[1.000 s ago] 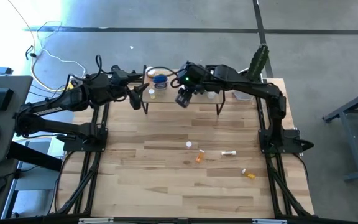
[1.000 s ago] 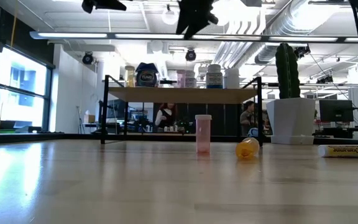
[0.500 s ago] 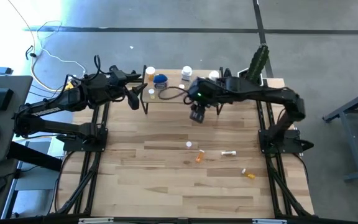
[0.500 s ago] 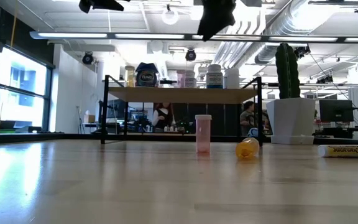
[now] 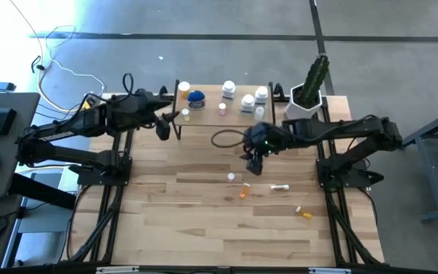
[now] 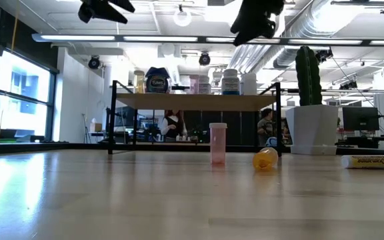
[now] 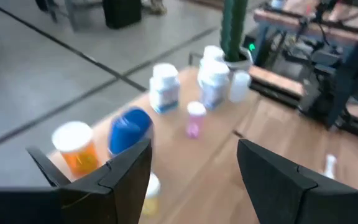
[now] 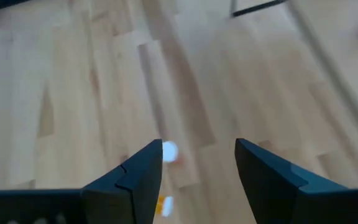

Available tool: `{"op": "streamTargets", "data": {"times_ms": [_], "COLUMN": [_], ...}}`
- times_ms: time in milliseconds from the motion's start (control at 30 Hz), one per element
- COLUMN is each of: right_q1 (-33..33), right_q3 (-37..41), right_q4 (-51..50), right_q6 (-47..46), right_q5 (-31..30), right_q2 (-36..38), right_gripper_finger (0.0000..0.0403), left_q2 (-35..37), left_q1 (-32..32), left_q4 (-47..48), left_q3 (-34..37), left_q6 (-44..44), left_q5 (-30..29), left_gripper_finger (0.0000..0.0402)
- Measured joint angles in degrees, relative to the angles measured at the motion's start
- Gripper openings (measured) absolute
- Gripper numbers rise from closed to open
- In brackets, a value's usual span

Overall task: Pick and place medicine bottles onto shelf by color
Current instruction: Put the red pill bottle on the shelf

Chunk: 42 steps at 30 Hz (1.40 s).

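So the medicine bottles are sitting in two groups right now. On the shelf point(image 5: 204, 125) there's an orange one point(image 5: 183, 89), the blue-lidded jar point(image 5: 196, 97), a pink one point(image 5: 223, 109) and a few white ones point(image 5: 246, 102) lined up along the back. Down on the table point(image 5: 166, 221) four are waiting: a small upright pink bottle point(image 5: 231, 177), an orange one lying on its side point(image 5: 244, 192), a white tube-like one lying flat point(image 5: 280, 186), and another orange one point(image 5: 304, 214) nearer the front edge.

The right gripper point(image 5: 254, 161) is hanging above the table just in front of the shelf, fingers spread apart and holding nothing, and its wrist view is looking down at the pink bottle and the orange one beside it. The left gripper point(image 5: 163, 128) is moving by the shelf's left end, also spread open and empty.

What I'd be worrying about: those two bottles are sitting close together, so a finger coming down on one could be nudging the other, and the lying orange one looks like it'd roll easily. The upright pink one is tiny and probably tips if it gets clipped off-centre.

Other stuff around: the cactus in its white pot point(image 5: 309, 97) is sitting at the shelf's right end, and a dark cable loop point(image 5: 225, 139) is sticking out from the right arm, which could be snagging a placement on the shelf.
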State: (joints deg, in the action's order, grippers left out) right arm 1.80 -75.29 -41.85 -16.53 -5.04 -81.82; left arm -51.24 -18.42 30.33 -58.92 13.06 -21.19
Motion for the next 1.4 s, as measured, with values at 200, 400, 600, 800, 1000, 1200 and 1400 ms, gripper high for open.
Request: {"op": "streamTargets", "data": {"times_ms": [200, 400, 600, 800, 1000, 1200, 1400], "right_q1": [3.2, 5.1, 5.9, 5.9, 5.9, 5.9, 5.9], "right_q3": [5.7, 10.8, 17.7, 27.2, 35.2, 37.8, 35.3], "right_q4": [5.5, 13.5, 24.4, 39.6, 54.2, 65.0, 66.5], "right_q6": [-1.4, 1.6, 2.6, 3.5, 5.5, 7.9, 9.1], "right_q5": [0.5, 1.1, 1.3, 1.9, 0.5, -0.9, -0.8], "right_q2": [-0.4, -0.3, -0.3, -0.4, -0.4, -3.9, -9.3], "right_gripper_finger": [0.0193, 0.0193, 0.0193, 0.0193, 0.0193, 0.0193, 0.0193], "left_q2": [0.0, -0.2, -0.7, -2.0, -3.5, -4.4, -4.3], "left_q1": [5.8, 11.9, 16.5, 19.5, 20.3, 20.4, 20.3], "left_q4": [3.5, 3.3, 3.4, 3.4, 3.3, 3.0, 2.8], "left_q3": [0.0, 0.0, 0.0, 0.0, 0.0, 0.0, 0.0], "left_q6": [5.6, 8.0, 10.1, 12.2, 13.7, 14.3, 14.9], "left_q5": [0.0, -0.2, -0.6, -2.6, -3.5, -3.8, -4.9], "left_gripper_finger": [0.0225, 0.0225, 0.0225, 0.0225, 0.0225, 0.0225, 0.0225]}}
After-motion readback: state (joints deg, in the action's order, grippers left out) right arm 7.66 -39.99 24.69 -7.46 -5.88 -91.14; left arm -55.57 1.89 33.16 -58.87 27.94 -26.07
